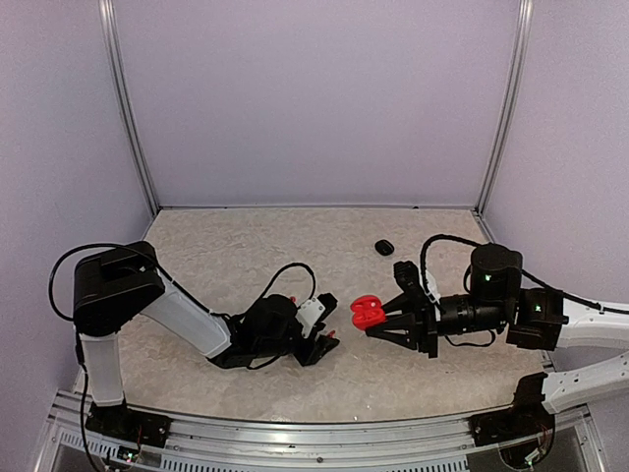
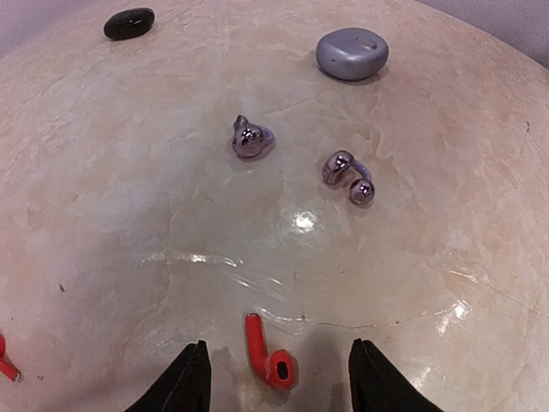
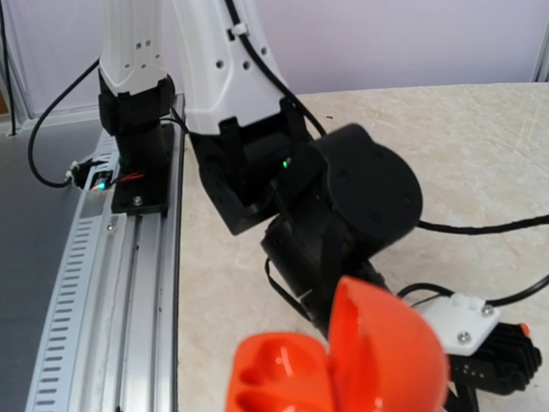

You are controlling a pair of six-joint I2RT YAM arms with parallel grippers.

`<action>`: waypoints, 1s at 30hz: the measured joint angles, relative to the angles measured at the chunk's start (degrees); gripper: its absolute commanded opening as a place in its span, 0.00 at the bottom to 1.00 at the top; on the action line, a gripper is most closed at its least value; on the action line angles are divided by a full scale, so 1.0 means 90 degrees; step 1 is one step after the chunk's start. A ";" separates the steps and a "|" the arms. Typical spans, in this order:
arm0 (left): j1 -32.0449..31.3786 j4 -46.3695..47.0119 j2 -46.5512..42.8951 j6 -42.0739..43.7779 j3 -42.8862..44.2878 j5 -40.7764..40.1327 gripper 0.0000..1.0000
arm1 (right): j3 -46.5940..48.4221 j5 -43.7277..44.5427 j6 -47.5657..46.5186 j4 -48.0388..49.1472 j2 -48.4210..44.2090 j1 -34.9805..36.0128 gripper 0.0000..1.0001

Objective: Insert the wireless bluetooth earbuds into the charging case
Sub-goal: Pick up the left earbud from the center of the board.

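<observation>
The task is at its beginning, as I judge it: no earbud sits in a case yet. The right gripper (image 1: 385, 320) has its fingers clamped on the glossy red plastic charging case (image 3: 369, 352), which it holds above the table (image 2: 129, 215) with the lid standing up. Both hollows inside look empty.

The left gripper (image 1: 322, 344) is low over the table. Its black fingers (image 2: 184, 382) stand apart on each side of a red earbud with a short stem (image 2: 268, 354), which lies flat on the table. They do not seem to touch it. This earbud must be picked up and put in the red case, and all other loose buds are left to do.

The count:
- Red earbuds: two. The second (image 2: 4, 360) is to the left of the stem earbud, cut by the edge of the view.
- Shiny silver-purple earbuds: two (image 2: 250, 139) (image 2: 347, 176), beyond the stem earbud.
- Black earbuds: none visible.
- Cases: three. Besides the red one, a closed grey pebble-shaped case (image 2: 352, 53) lies far beyond the stem earbud, and a small black pebble-shaped case (image 2: 129, 23) far beyond it to the left.
</observation>
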 measured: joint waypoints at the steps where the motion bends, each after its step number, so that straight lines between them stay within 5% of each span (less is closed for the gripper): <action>1: 0.0005 -0.0012 0.0024 0.0019 0.0002 -0.0073 0.54 | 0.0000 0.0007 0.0000 0.0000 -0.0017 0.0000 0.00; 20: 0.0690 -0.0238 0.0056 0.0313 -0.0010 -0.0979 0.50 | -0.0058 0.0041 0.0002 -0.0015 -0.0104 -0.0041 0.00; 30: 0.0763 -0.0542 -0.0585 -0.0233 -0.0104 -0.0554 0.52 | -0.0061 0.0063 0.0046 -0.0039 -0.0104 -0.0075 0.00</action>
